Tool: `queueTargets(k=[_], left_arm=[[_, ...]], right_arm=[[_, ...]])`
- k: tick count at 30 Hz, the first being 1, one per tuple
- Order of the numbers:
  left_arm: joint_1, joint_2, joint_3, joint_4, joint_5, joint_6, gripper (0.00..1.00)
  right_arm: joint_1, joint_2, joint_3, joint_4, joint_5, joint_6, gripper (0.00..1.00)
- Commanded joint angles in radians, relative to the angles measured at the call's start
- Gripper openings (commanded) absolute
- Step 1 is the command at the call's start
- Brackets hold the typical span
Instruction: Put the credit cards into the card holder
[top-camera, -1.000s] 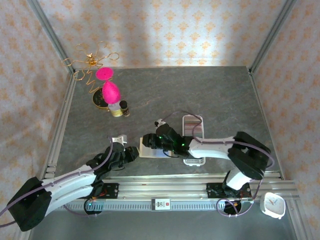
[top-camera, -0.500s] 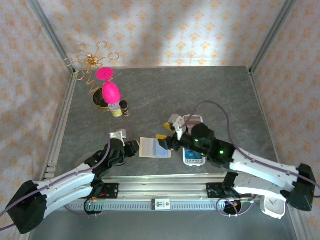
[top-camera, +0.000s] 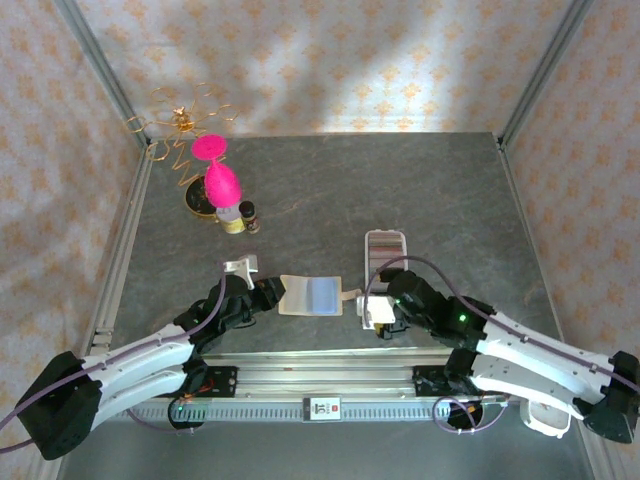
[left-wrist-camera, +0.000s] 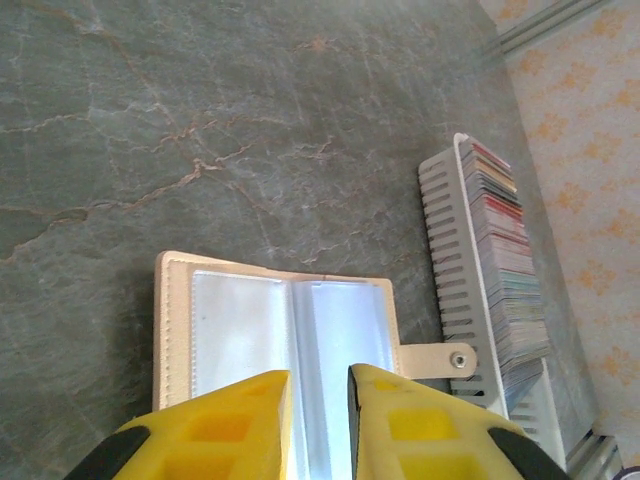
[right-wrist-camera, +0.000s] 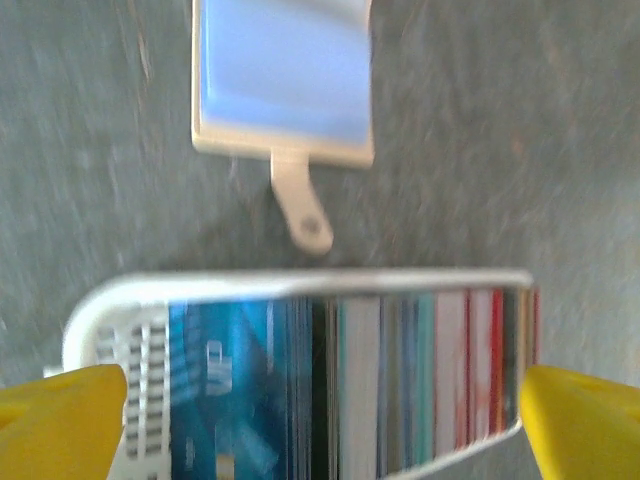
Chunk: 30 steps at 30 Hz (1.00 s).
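Well behind and to the left of the left gripper (top-camera: 272, 296), near the back-left corner of the table (top-camera: 430, 180), stand a gold wire ornament (top-camera: 185, 120), a bright pink egg-shaped piece (top-camera: 222, 185) and a small dark bottle (top-camera: 248, 212), all far from either arm. The left gripper lies low over the table, its yellow fingers (left-wrist-camera: 215, 425) drawn narrow with only a slim slit between them. Their tips overlap the near edge of the card holder (left-wrist-camera: 240, 320), which lies open and flat straight ahead of them, clear sleeves up, its middle fold running toward the slit. The fingers do not pinch that edge but merely hover over it. On the holder's side away from this gripper, the snap tab (left-wrist-camera: 440, 360) sticks out toward the white tray (left-wrist-camera: 440, 250) and ends just beside it. The credit cards (left-wrist-camera: 505, 250) stand on edge in that tray, packed in a row, ahead and to the right of the left fingers. The right gripper (right-wrist-camera: 320, 415) hovers over the tray's near end with its jaws spread wide, one yellow fingertip (right-wrist-camera: 60, 420) at each side. The tray lies crosswise just ahead of and below them, showing a few empty slots and then blue, teal, grey, pink and red card edges. Beyond the tray from this gripper lies the holder, its sleeve looking blue in the blurred right wrist view, the tab pointing back toward the gripper.
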Motion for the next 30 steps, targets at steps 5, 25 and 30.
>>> queueTargets(k=[5, 25, 30], left_arm=[[-0.005, 0.032, -0.003, 0.056, 0.039, -0.005, 0.23], [-0.005, 0.059, -0.021, 0.082, 0.070, 0.005, 0.25], [-0.005, 0.053, -0.027, 0.081, 0.071, 0.004, 0.25]], right_arm=[[-0.069, 0.084, -0.031, 0.051, 0.103, -0.103, 1.00], [-0.093, 0.392, 0.064, 0.106, 0.149, -0.145, 1.00], [-0.104, 0.419, 0.086, 0.112, 0.151, -0.145, 0.98]])
